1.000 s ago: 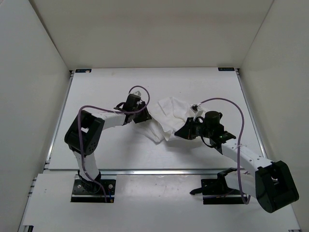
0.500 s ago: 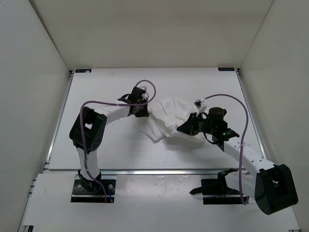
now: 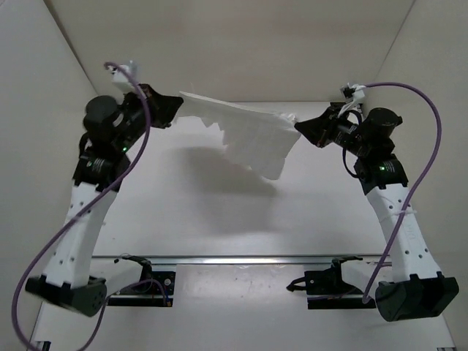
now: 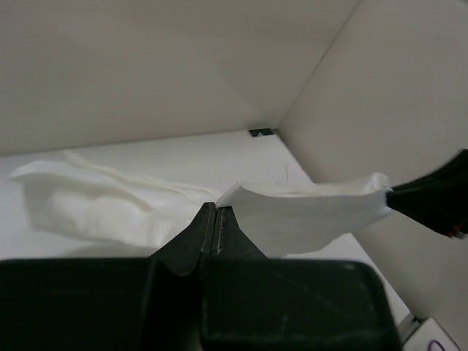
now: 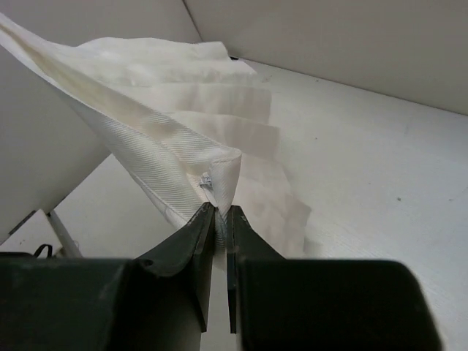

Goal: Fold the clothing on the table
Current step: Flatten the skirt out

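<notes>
I hold the thin white fabric garment [image 3: 248,135] stretched in the air between my two hands, well above the matte white desk [image 3: 183,219]. This lets it hang open so its creases drop out before I lay it flat to fold. My left hand [image 3: 174,107] is clenched on one upper corner and my right hand [image 3: 297,128] on the opposite one. Each wrist view shows fabric pinched between closed fingertips. The lower edge sags free, clear of the desk judging by its shadow.
</notes>
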Available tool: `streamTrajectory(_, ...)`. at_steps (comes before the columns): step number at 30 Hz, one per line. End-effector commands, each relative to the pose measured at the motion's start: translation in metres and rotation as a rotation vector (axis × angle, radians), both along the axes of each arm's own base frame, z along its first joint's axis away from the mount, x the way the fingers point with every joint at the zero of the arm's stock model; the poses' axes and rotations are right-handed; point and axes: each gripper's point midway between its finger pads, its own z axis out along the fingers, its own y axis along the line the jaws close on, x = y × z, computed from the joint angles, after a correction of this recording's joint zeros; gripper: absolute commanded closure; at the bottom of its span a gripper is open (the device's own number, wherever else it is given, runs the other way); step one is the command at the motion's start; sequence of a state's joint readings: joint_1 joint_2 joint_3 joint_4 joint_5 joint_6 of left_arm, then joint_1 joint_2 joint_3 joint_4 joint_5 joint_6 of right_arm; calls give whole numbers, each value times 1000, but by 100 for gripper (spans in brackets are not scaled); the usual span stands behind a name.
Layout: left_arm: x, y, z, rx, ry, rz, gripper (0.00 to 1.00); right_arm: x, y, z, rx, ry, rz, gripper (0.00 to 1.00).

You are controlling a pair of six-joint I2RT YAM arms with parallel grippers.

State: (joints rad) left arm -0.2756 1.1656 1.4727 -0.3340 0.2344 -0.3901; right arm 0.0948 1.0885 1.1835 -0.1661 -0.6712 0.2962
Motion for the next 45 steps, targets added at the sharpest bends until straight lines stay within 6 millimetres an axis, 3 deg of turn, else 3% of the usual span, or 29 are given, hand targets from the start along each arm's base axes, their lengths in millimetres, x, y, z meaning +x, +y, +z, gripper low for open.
streamTrajectory(1,-29,15,4,29,-18,-11,100,-23,-11,27,-37,-45,-19,99)
streamTrajectory(3,-37,22,8,38,-32,8,100,-25,-13,35,-51,-55,-21,100)
streamTrajectory(6,-33,24,-3,56,-11,21,100,-20,-7,38,-55,-41,-4,100)
streamTrajectory(10,-5,17,-49,59,75,-7,100,0,0,36,-51,-32,18,100)
streamTrajectory(13,23,12,-86,68,147,-19,100,26,12,14,-60,22,44,100)
streamTrajectory(14,28,11,-88,69,145,-22,100,36,18,3,-62,52,58,100)
streamTrajectory(16,52,7,-117,78,213,-34,100,56,26,-8,-65,79,73,100)
streamTrajectory(17,58,7,-110,75,197,-29,100,66,30,-9,-61,92,80,100)
streamTrajectory(18,70,6,-120,77,221,-36,100,83,30,-12,-64,103,70,100)
streamTrajectory(19,84,10,-116,72,218,-20,100,98,33,-5,-64,85,73,100)
streamTrajectory(21,109,11,-93,67,188,-20,100,117,34,8,-74,79,70,100)
streamTrajectory(22,111,7,-88,70,193,-37,100,130,33,21,-86,60,62,100)
streamTrajectory(25,128,9,-36,46,105,-42,100,155,31,55,-98,-1,47,100)
streamTrajectory(27,134,14,-31,47,100,-28,100,167,25,62,-91,-19,49,100)
streamTrajectory(30,131,10,-46,66,113,-31,100,178,21,34,-82,43,62,100)
streamTrajectory(31,130,7,-68,71,149,-40,100,175,22,17,-95,77,78,100)
streamTrajectory(32,126,9,-71,77,149,-25,100,169,23,14,-126,58,81,100)
streamTrajectory(33,118,7,-88,82,167,-27,100,165,30,-18,-152,120,81,100)
streamTrajectory(34,112,3,-118,98,213,-38,100,153,34,-43,-180,143,87,100)
streamTrajectory(35,101,4,-120,98,213,-27,100,139,36,-65,-191,156,80,100)
streamTrajectory(36,85,0,-146,106,257,-31,100,131,38,-80,-189,175,78,100)
streamTrajectory(37,68,-6,-186,119,338,-47,100,107,39,-104,-179,215,85,100)
streamTrajectory(38,52,-7,-191,108,351,-53,100,82,41,-128,-170,263,83,99)
streamTrajectory(39,26,-10,-220,98,414,-67,96,61,41,-118,-139,251,83,96)
streamTrajectory(40,4,-6,-240,87,452,-59,75,35,45,-156,-151,335,101,83)
streamTrajectory(41,-18,-3,-272,63,539,-52,55,6,47,-174,-168,372,94,69)
streamTrajectory(42,-32,-2,-265,9,536,-54,54,-19,44,-190,-202,396,65,60)
streamTrajectory(44,-66,10,-285,-22,579,-35,45,-47,37,-205,-224,429,28,40)
streamTrajectory(45,-75,12,-292,-19,603,-28,45,-57,29,-209,-214,451,-8,36)
